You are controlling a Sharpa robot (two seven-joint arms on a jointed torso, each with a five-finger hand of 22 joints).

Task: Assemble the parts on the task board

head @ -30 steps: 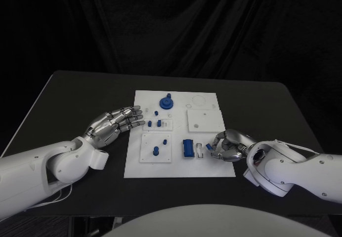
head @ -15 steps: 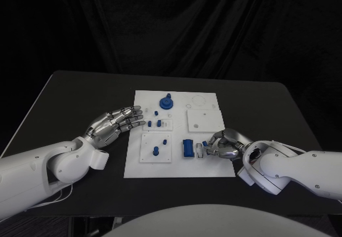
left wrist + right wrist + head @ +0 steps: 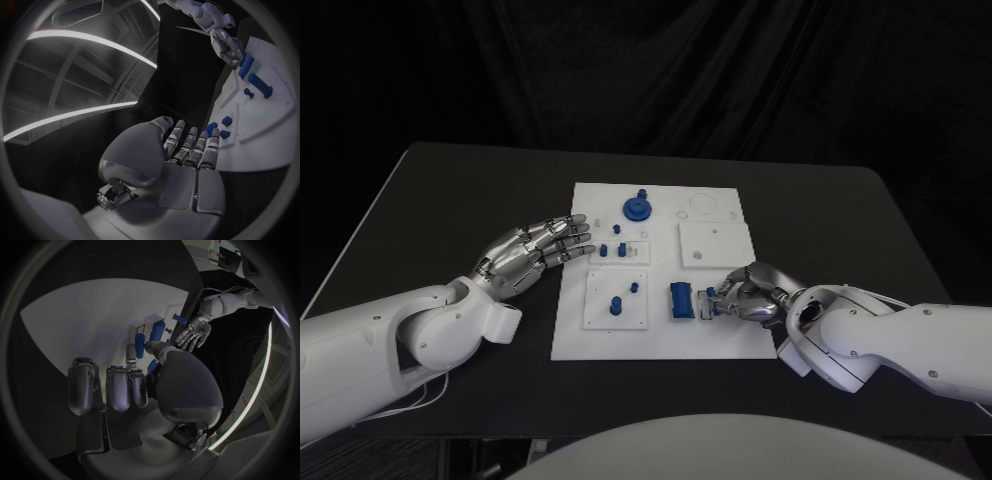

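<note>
White task board [image 3: 661, 345] lies mid-table on the black table [image 3: 444, 190]. The right hand [image 3: 750, 294] sits over the board's near right corner, fingers curled inward, with a small blue part [image 3: 713, 293] between the thumb tip and a fingertip; it appears pinched, though contact is hard to confirm from the head view. In the right wrist view the thumb [image 3: 157, 348] reaches toward the same small blue part [image 3: 139, 345], just beside the blue rectangular block [image 3: 157, 330], while the other fingers [image 3: 119, 385] hang curled above bare board. The blue rectangular block [image 3: 679, 299] stands on the board just left of that hand's fingertips, near but apart from them. The left hand [image 3: 531, 252] hovers at the board's left edge, fingers extended and slightly spread, holding nothing; its fingertips [image 3: 201, 142] lie close to two small blue pegs [image 3: 225, 127]. A round blue gear piece [image 3: 636, 207] sits at the far side of the board, well apart from both hands. Two more blue pegs [image 3: 626, 295] stand in the near left plate.
</note>
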